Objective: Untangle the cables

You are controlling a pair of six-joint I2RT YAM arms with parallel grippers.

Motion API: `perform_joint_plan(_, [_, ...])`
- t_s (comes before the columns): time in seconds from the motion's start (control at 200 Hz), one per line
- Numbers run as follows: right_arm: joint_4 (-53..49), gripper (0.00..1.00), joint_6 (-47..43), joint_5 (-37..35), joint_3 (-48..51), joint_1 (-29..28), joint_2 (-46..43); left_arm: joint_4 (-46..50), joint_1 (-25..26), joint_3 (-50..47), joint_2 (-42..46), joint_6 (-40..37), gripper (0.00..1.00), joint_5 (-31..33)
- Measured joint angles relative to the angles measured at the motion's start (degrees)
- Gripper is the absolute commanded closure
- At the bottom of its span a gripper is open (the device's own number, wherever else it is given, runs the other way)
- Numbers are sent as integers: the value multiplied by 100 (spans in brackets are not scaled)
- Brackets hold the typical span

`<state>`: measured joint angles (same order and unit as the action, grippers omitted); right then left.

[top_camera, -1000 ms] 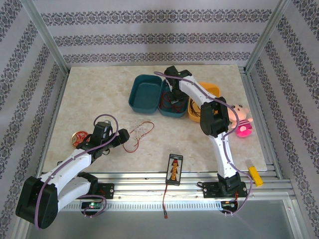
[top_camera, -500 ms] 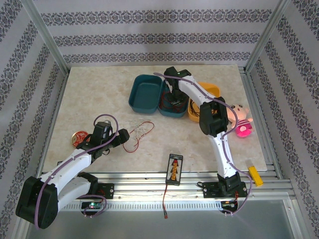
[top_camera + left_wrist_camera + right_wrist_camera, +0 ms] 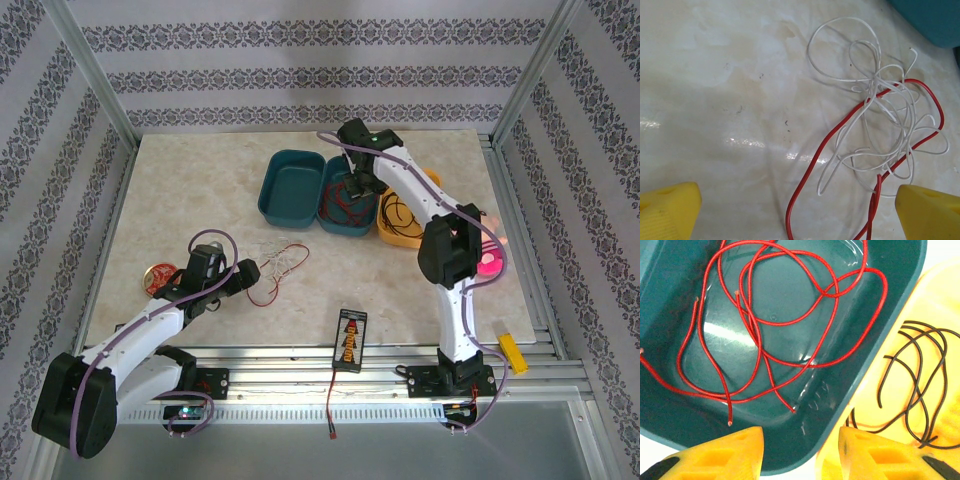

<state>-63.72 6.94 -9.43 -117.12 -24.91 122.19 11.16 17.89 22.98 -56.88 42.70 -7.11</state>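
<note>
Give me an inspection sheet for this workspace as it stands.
Surface: marble table, faintly marked.
Job's things: white wire tangled with loose red wire on the table; red wires in teal bin; black wire in yellow bin.
Clutter: empty teal bin, tin, black device, pink toy, yellow block.
Grippers: left gripper open over the tangle; right gripper open over the two bins, holding nothing.
Cables: lilac arm cables along both arms; device's red lead runs over the front rails.
Surroundings: patterned walls, metal frame.
</note>
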Motion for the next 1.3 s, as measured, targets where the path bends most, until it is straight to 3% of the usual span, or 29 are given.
perform_joint_plan(0.125, [149,54,83,-31,350,-76,-361,0,-2,2,-44,-15,7,-50])
perform_joint_plan(0.215, [382,45,197,-28,785,-175,-767,0,-2,15,-116,-68,12,-155])
perform_joint_plan(0.405, [1408,36,490,173,2350,-531,-2103,9,-2,210,-435,-302,28,-343])
perform_joint_plan(0.575, [2267,30,920,354,3390,-940,-2769,-9,0,396,-863,-417,31,-522])
perform_joint_plan(0.705, [2546,30,1340,225,3836,-1331,-2763,-57,0,466,-1228,-481,31,-614])
perform_joint_plan(0.944, [2651,43,2236,-262,4092,-2039,-2551,-315,0,898,-1727,-542,29,-566])
perform_joint_plan(1.299, [2994,48,3117,-149,3807,-2402,-1106,-581,-2,1891,-3145,-782,30,-160])
